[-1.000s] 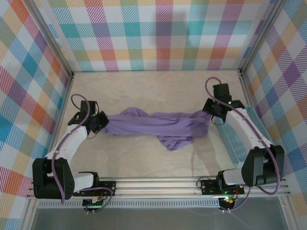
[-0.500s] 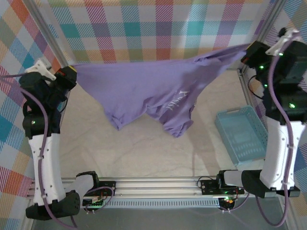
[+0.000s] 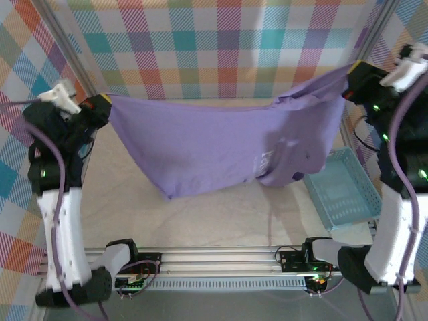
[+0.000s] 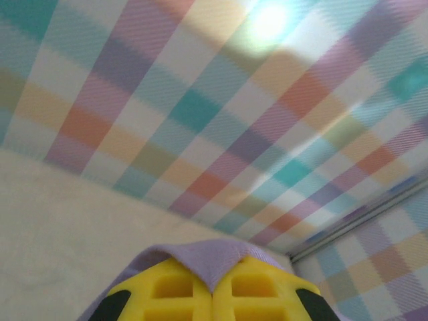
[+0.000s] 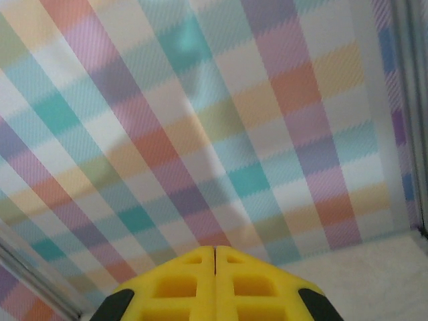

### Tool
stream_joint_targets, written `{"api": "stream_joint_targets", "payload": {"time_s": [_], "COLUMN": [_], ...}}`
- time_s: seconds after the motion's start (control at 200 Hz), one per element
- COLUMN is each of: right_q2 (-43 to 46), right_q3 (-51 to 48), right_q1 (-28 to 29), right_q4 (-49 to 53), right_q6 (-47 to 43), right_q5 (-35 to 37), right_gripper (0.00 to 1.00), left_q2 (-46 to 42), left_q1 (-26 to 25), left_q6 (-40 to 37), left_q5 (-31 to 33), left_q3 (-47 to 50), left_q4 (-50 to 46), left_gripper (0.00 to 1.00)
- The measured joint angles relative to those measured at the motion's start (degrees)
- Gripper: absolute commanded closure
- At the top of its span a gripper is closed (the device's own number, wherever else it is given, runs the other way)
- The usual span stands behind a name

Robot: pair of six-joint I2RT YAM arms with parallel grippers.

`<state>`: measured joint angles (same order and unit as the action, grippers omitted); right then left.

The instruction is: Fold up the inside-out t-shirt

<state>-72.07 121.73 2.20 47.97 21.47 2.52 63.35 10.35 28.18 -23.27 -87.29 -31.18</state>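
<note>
The purple t-shirt [image 3: 214, 144] is up in the air, pulled out wide like washing on a line. The left fingers [image 3: 99, 105] pinch one top corner and the right fingers [image 3: 353, 69] pinch the other, and both pairs are squeezed tight on the cloth. In the left wrist view a little fold of purple pokes up between the yellow fingers [image 4: 174, 291]. In the right wrist view the yellow fingers [image 5: 177, 284] are pressed together. The shirt's long side runs from left to right between the two arms, and the rest hangs down over the table [image 3: 200, 217]. Each arm is at its own end, so neither is nearer. The right bottom part hangs close to the blue basket [image 3: 344, 194]. A second ago the shirt lay twisted on the table with both arms low. Half a second ago it was already lifted but more bunched. Now it hangs flatter and wider. I think it should come down flat next.
</note>
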Motion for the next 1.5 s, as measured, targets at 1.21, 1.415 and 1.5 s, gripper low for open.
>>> {"api": "stream_joint_targets", "payload": {"time_s": [1.21, 1.415, 1.5], "right_q2": [-14.71, 0.37, 7.82], "right_q3": [-11.26, -48.76, -58.82], "right_q1": [-0.79, -0.07, -0.09], "right_q4": [-15.56, -13.73, -12.15], "right_q6": [3.37, 4.87, 5.64], "right_q5": [-18.51, -20.83, -20.37], "right_gripper": [1.00, 1.00, 1.00], "left_q2": [13.92, -1.60, -7.06], "left_q1": [1.81, -4.79, -5.97], "left_q6": [1.31, 1.92, 2.34], "left_q5": [-1.68, 1.97, 3.87], "left_q3": [-2.14, 30.25, 40.46], "left_q4": [1.95, 4.98, 4.00], "left_gripper": [1.00, 1.00, 1.00]}}
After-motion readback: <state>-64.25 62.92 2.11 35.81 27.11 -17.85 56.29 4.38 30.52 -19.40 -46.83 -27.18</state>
